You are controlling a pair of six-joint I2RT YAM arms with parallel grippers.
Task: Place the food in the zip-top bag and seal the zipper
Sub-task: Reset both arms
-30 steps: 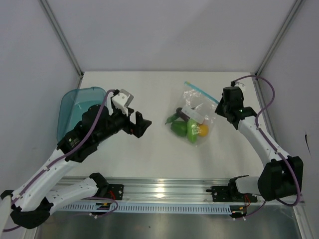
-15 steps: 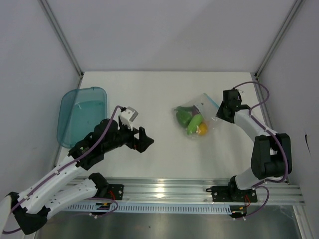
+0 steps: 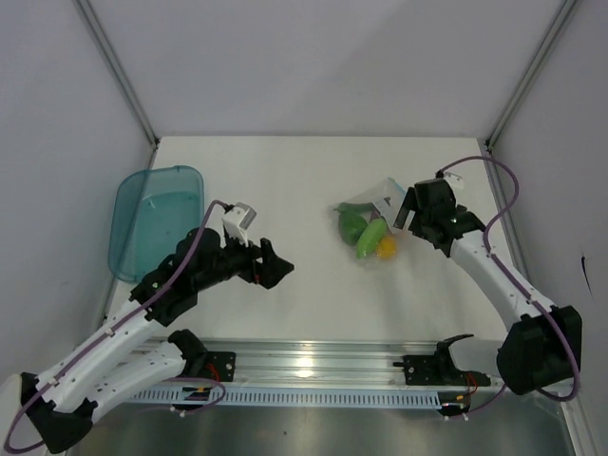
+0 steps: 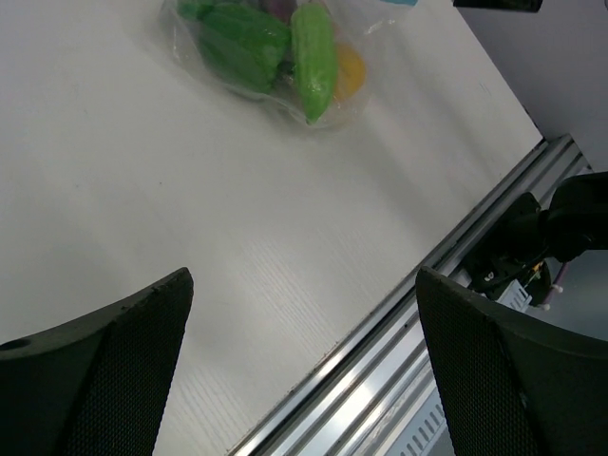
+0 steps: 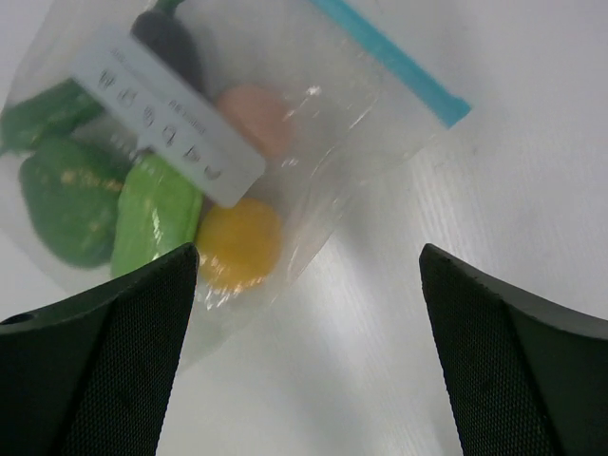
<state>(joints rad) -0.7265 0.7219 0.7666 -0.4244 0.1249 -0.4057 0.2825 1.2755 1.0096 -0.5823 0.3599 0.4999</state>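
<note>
The food sat inside the bag, flat on the table just ahead of the right gripper, whose jaws stood wide and empty. The left gripper, also wide, hung well apart. Filling looked done; the zipper might need pressing, its seal and slider unreadable.
</note>
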